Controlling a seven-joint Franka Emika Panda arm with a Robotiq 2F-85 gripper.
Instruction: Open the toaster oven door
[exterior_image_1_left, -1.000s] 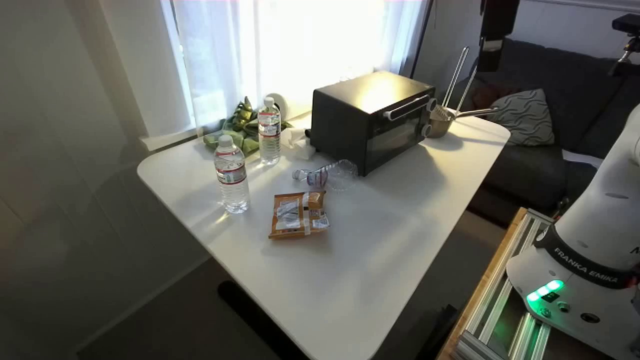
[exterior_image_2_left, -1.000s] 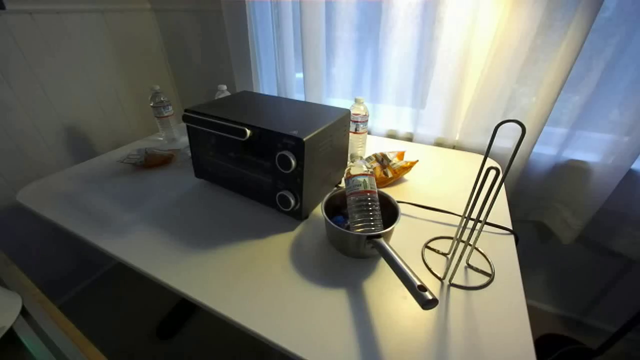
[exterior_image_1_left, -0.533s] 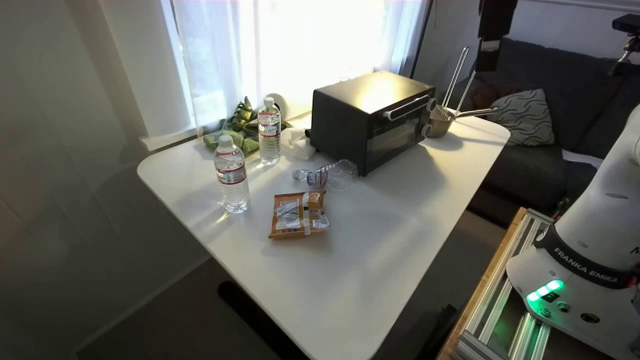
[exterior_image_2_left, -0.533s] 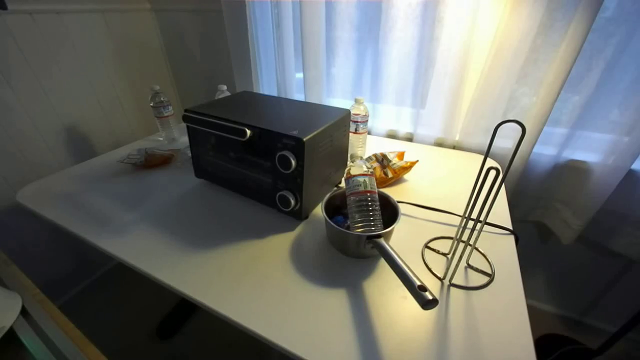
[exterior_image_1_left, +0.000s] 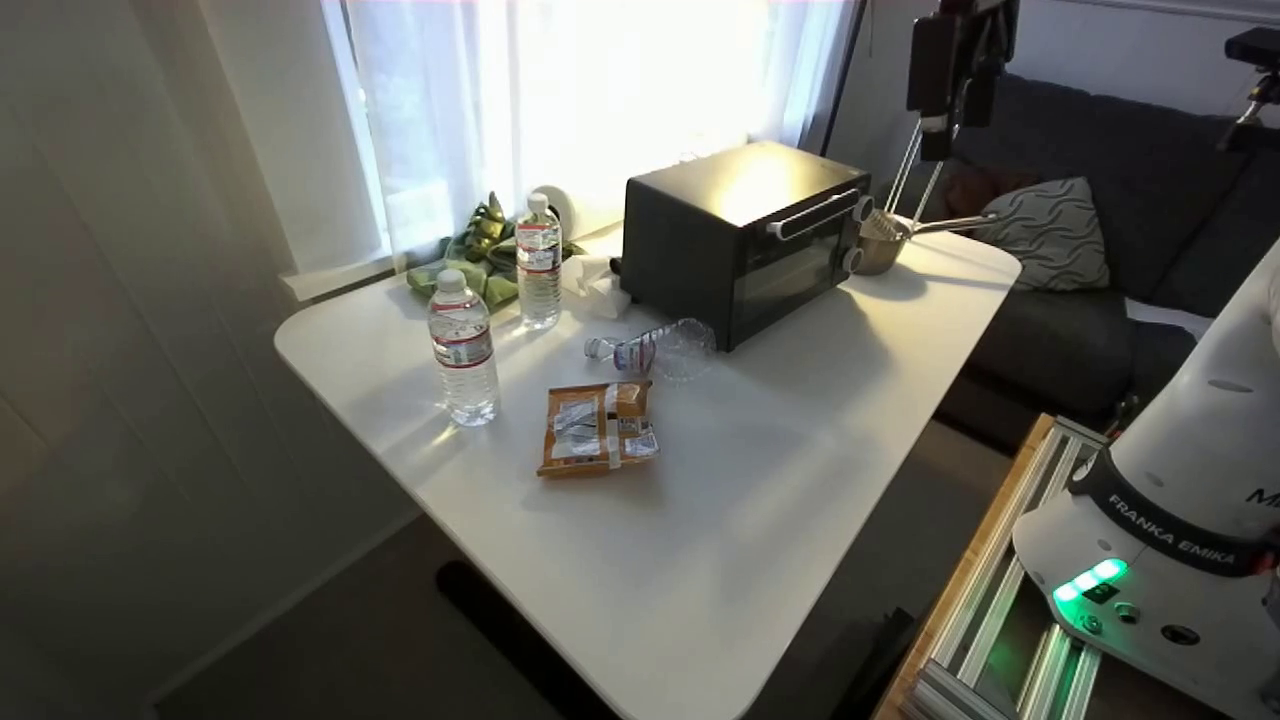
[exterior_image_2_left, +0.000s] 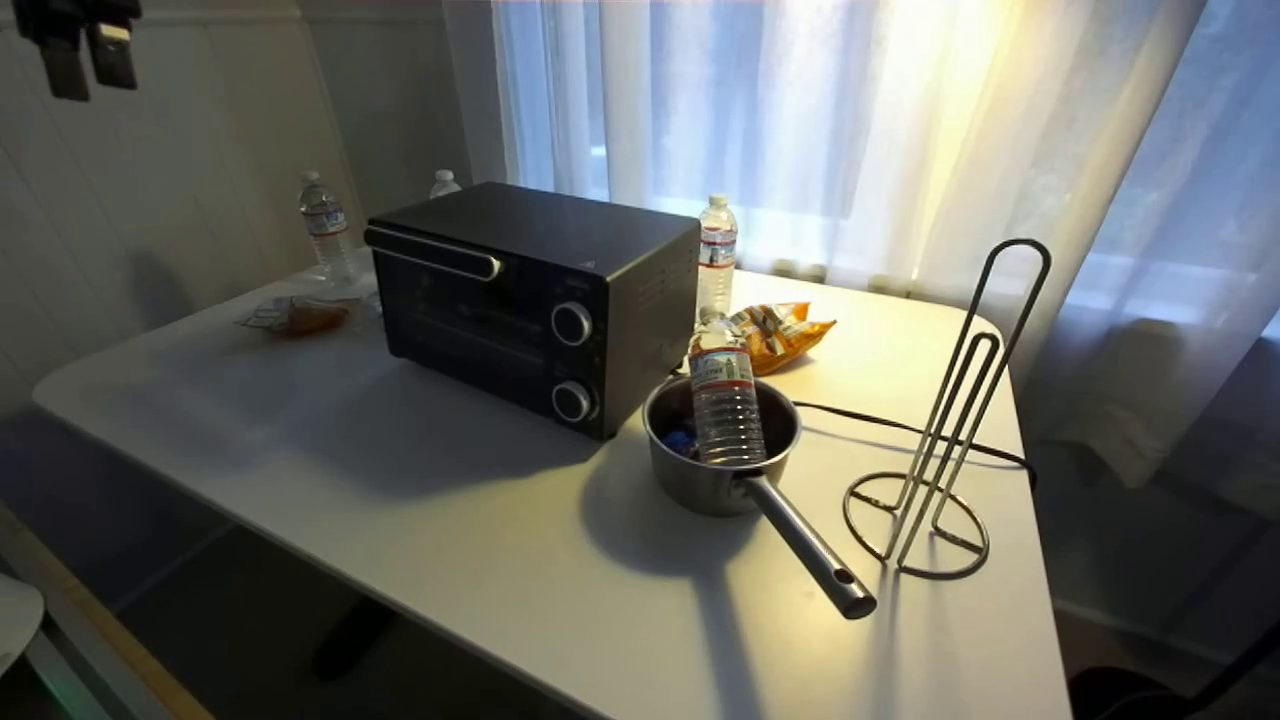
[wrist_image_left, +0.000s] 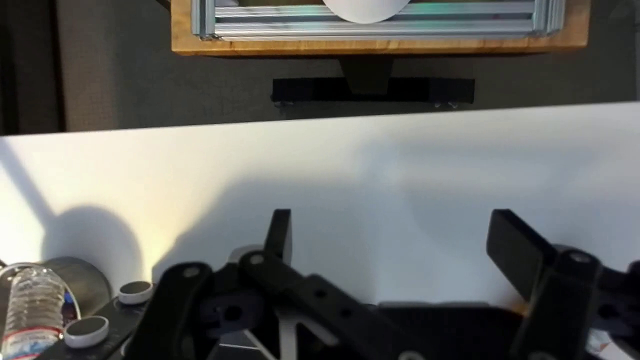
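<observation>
Two black fingers hang in the air, spread wide apart and gripping nothing; the wrist view shows a smooth white worktop beneath them, striped with shadow. On it, apart from the fingers, sits one black, boxy, flat-topped toaster oven, seen in both exterior views. Its dark glass door, with a bar handle along the top edge, is closed, beside two round, silver-rimmed knobs. Just past the knob end, one long-handled steel saucepan holds a tilted clear bottle; farther out stands one looped wire stand. Behind these, in an exterior view, are one upright bottle and one crinkled orange bag. Around the opposite end are two upright water bottles, one clear plastic bottle lying just beside the oven, one flat orange packet and a crumpled green heap. A bright, white-curtained window backs the worktop; beyond is a dark grey sofa with one wavy-patterned cushion.
</observation>
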